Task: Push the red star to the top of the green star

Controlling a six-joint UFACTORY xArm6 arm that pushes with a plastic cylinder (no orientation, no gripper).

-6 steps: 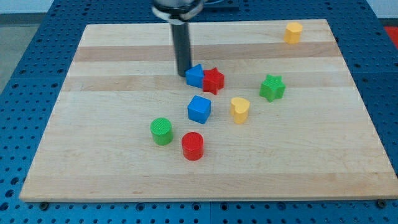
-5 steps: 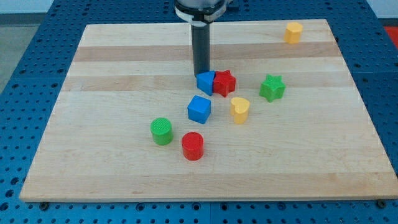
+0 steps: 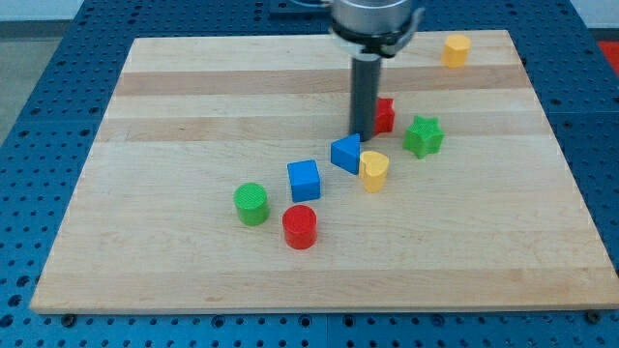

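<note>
The red star [image 3: 384, 114] lies near the middle of the wooden board [image 3: 174, 116], partly hidden behind my rod. The green star [image 3: 423, 136] sits just to its lower right, a small gap apart. My tip [image 3: 357, 136] stands at the red star's left side, touching the back of a small blue block [image 3: 346, 153] below it. A yellow heart-like block [image 3: 373, 169] touches that blue block on its right.
A blue cube [image 3: 304, 180] lies left of the small blue block. A green cylinder [image 3: 251, 204] and a red cylinder [image 3: 300, 226] sit lower left. A yellow block [image 3: 456, 49] is near the board's top right corner.
My tip has moved right. The red star went right and up, closer to the green star. The small blue block slid right and down against the yellow heart; the blue cube shifted slightly.
</note>
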